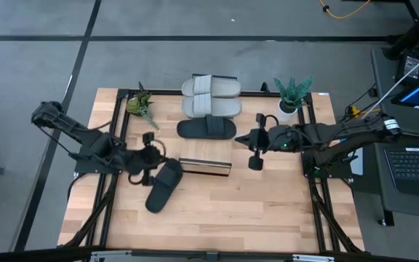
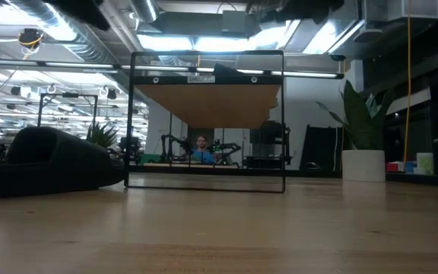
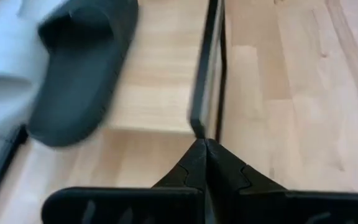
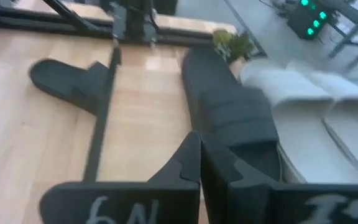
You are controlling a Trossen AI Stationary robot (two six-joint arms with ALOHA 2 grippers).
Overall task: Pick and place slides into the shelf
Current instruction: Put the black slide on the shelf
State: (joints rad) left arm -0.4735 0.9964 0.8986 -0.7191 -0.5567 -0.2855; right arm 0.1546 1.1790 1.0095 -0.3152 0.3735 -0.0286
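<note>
Shelf (image 1: 205, 167) stands mid-surface and runs away from the near edge. It has a light plank top on a dark frame.

On the shelf top:
- Two light grey slides (image 1: 211, 96) lie side by side at the far end.
- One black slide (image 1: 206, 129) lies crosswise just beside them. The right wrist view shows the same row, black slide (image 4: 232, 118) next to the greys (image 4: 297, 99).
- Near end of the plank is bare.

Not yet placed:
- Second black slide (image 1: 164, 185) lies on the wooden surface (image 1: 268, 211) off the shelf's near-left corner, angled, strap up.
- The low view shows it as a dark hump (image 2: 44, 161) to the left of the shelf frame (image 2: 207, 186), resting on the surface.

Left pincer (image 1: 158, 156) hovers just beside that loose slide, near the shelf's near end. Its fingers are pressed together with nothing between them; the closed tips show plainly in its own wrist view (image 3: 205, 144).

Right pincer (image 1: 243, 137) hangs on the other side of the shelf, level with the placed black slide. It is also closed tight and carrying nothing (image 4: 199, 135).

Judgement:
- Three of four slides are on the shelf, one left.
- The left arm is better placed for it. It would need to spread its fingers, take the loose slide and set it on the free plank beside the black one.
- There looks to be room for it.

Two small potted plants (image 1: 291, 94) sit at the far corners, clear of the work.
</note>
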